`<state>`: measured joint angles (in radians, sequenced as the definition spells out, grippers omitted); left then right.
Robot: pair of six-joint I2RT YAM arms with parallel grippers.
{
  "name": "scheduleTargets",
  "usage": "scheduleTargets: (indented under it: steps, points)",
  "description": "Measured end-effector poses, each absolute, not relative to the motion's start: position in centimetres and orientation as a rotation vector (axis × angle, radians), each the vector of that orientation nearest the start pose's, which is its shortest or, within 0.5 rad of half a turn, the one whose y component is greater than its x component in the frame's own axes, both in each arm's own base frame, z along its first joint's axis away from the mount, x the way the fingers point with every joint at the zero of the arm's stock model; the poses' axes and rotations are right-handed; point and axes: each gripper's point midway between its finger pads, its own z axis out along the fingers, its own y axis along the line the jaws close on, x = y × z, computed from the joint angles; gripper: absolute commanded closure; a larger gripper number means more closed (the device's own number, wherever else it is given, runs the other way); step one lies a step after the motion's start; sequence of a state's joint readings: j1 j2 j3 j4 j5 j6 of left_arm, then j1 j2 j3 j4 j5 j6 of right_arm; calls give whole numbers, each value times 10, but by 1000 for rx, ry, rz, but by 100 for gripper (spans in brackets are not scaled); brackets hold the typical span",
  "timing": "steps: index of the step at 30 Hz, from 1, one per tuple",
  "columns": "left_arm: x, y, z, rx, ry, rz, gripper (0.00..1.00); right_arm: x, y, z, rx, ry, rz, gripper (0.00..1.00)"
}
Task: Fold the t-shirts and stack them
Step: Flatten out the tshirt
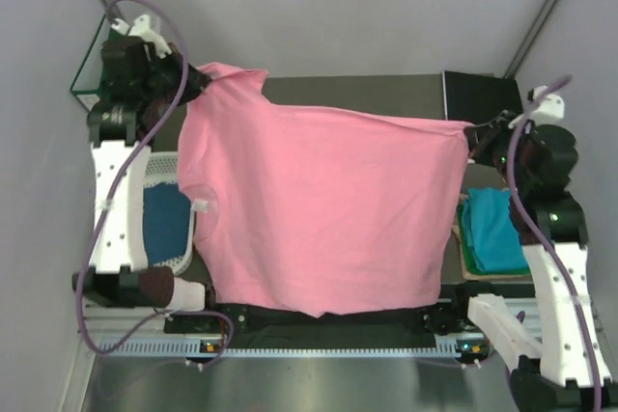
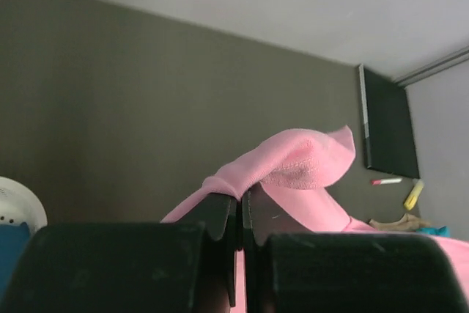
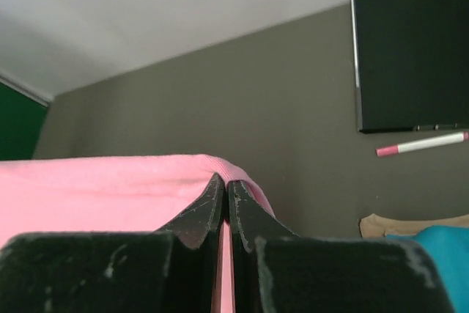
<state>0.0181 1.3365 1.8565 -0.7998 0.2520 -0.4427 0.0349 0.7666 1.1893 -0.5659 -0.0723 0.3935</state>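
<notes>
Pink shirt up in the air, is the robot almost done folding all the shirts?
Not nearly. The teal cloth shirt at the right looks possibly folded. The bright pink cloth t-shirt is in hand, unfolded, stretched between the left tool and right tool, both shut on it. The dark blue cloth shirt lies in the white lattice basket; the teal one is stacked on green and tan ones.

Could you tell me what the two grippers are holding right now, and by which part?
The pink t-shirt, spread between them: the left gripper pinches its bunched far-left corner, the right gripper its far-right corner.
</notes>
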Motion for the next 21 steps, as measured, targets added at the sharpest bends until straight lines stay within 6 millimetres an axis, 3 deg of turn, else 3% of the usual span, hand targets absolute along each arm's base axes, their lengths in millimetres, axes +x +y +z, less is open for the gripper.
scheduleTargets:
  steps: [3,6,8,13,17,21]
  points:
    - [410,-57,378,-291,2008,-539,100,303,39,329,276,1815,368,100]
    - [434,-59,326,-323,2116,-538,100,329,41,285,290,1900,359,100]
    - [446,-60,304,-335,2161,-538,100,342,41,265,291,1939,351,100]
    - [476,-68,281,-303,2196,-530,100,386,41,239,270,1966,331,100]
    - [511,-80,262,-264,2203,-529,100,421,43,204,277,2028,324,100]
    - [536,-90,228,-252,2247,-530,100,457,47,164,287,2102,336,100]
